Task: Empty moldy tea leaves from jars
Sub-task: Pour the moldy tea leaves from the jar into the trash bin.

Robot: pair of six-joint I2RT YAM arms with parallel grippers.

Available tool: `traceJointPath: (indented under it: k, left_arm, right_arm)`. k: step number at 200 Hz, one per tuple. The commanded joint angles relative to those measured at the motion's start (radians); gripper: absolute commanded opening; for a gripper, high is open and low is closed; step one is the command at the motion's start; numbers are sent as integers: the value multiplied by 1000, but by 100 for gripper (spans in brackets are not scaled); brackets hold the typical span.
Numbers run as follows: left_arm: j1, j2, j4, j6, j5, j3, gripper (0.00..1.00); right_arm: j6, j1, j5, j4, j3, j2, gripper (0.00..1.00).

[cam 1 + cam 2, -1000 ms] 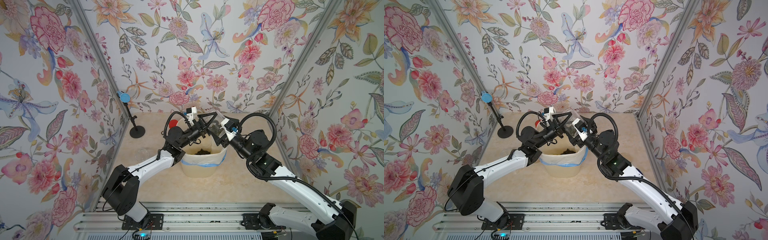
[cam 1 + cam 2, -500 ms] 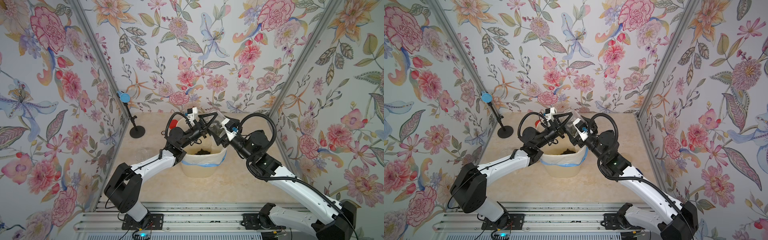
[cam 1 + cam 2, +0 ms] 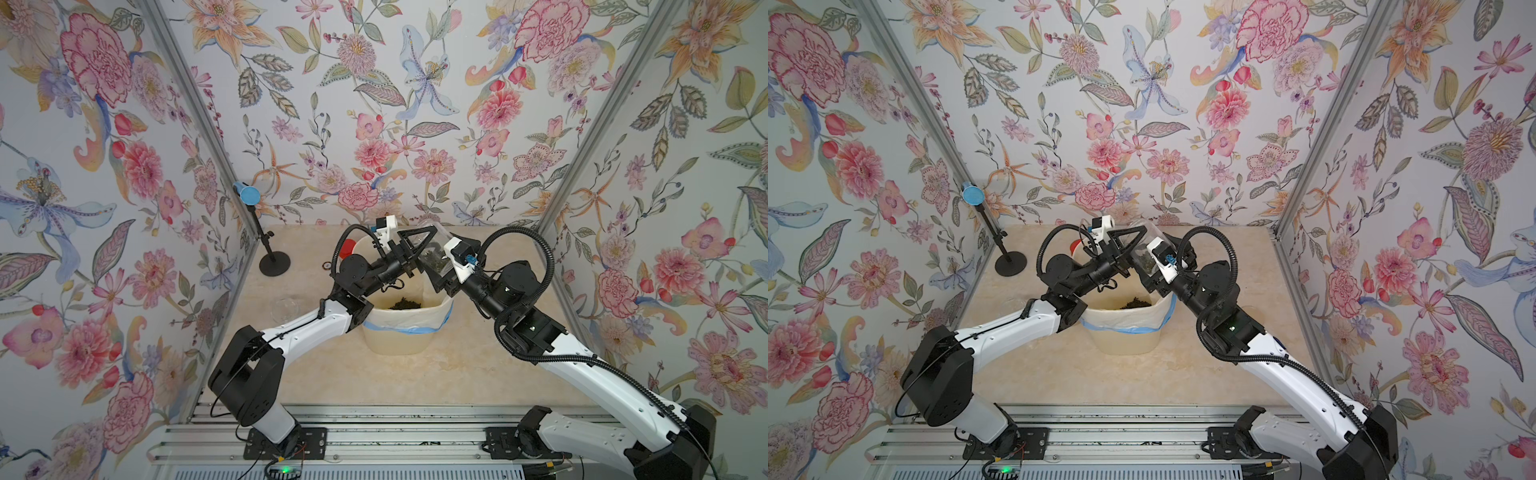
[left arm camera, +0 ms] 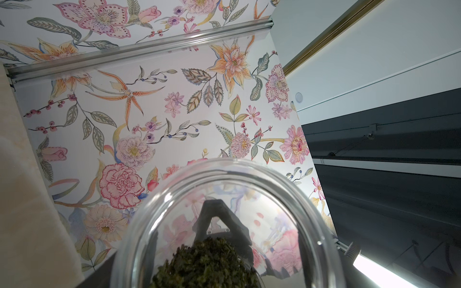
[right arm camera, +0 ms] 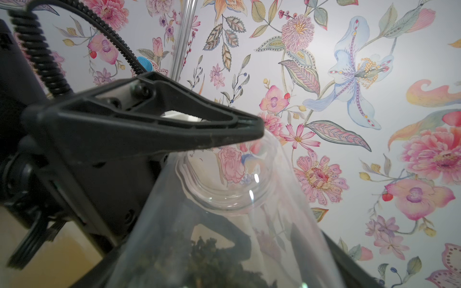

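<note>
A clear jar (image 3: 430, 249) (image 3: 1144, 245) hangs tilted over the cream bin (image 3: 405, 336) (image 3: 1125, 336), its open neck pointing up toward the back wall. My right gripper (image 3: 436, 264) (image 3: 1148, 266) is shut on its lower body. Dark tea leaves (image 3: 432, 262) (image 4: 207, 264) (image 5: 207, 256) lie heaped in the jar's low end. More tea leaves (image 3: 405, 304) (image 3: 1136, 303) lie in the bin. My left gripper (image 3: 422, 249) (image 3: 1133, 253) straddles the jar's upper end. One of its fingers (image 5: 174, 129) lies along the glass; the other is hidden, so its grip is unclear.
An empty clear jar (image 3: 284, 308) stands on the table to the left of the bin. Something red (image 3: 348, 248) shows behind the left arm at the bin's far side. A black stand with a blue tip (image 3: 272, 262) stands in the back left corner. Papered walls close three sides.
Hardly anything differs. Both arms and the tilted jar stay over the bin; the left arm has shifted only slightly.
</note>
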Motion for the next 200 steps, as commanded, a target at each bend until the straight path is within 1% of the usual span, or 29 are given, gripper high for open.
traceJointPath:
  k: [1, 25, 67, 69, 92, 99, 132, 147, 174, 191, 200]
  left_arm:
    - [-5, -3, 64, 16, 1, 31, 91]
    - [0, -8, 72, 26, 10, 28, 99]
    - [32, -22, 40, 49, 38, 18, 100]
    - [34, -49, 35, 53, 40, 17, 100]
    - [65, -90, -41, 92, 60, 25, 100]
    - [72, -101, -91, 107, 67, 33, 100]
    - [107, -148, -300, 221, 89, 77, 100]
    - [125, -173, -418, 296, 85, 103, 100]
    - [175, -218, -661, 485, 45, 185, 100]
    - [222, -245, -821, 623, -6, 253, 100]
    - [244, -259, -861, 671, -24, 272, 100]
  right_arm:
    - [24, 6, -73, 6, 52, -20, 46]
    - [44, 1, -80, 12, 55, -17, 46]
    - [86, -18, -100, 5, 74, -17, 45]
    - [86, -19, -101, 4, 75, -17, 45]
    - [100, -24, -101, 15, 69, -25, 45]
    - [109, -28, -100, 20, 67, -28, 45]
    - [131, -39, -99, 36, 62, -43, 45]
    - [137, -44, -99, 37, 64, -49, 45]
    - [160, -51, -113, 9, 77, -65, 45]
    - [173, -53, -127, -40, 94, -72, 45]
    - [179, -53, -135, -64, 102, -74, 45]
